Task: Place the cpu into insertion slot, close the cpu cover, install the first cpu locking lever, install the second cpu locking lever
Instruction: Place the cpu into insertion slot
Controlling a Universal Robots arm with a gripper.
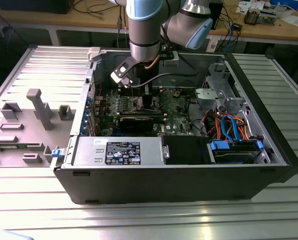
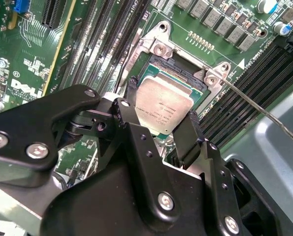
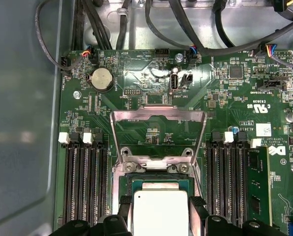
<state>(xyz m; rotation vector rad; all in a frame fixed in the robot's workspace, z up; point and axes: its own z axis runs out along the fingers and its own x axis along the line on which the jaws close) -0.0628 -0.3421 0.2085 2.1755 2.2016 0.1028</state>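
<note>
Second wrist view has the pincer [image 2: 161,107] clamped on the cpu [image 2: 168,97], one finger against each of two opposite edges, holding it flat right over the insertion slot [image 2: 175,69]; I cannot tell whether it is seated or just above. The chip is square, so no long axis matters, only that its edges look nearly in line with the slot's. In the first wrist view the cpu cover [image 3: 158,114] stands swung up on the side of the slot away from the fingers, and a thin locking lever [image 2: 257,107] juts out free. Small print marks the chip's top and white lettering the motherboard [image 3: 225,98]; I leave both unread.
</note>
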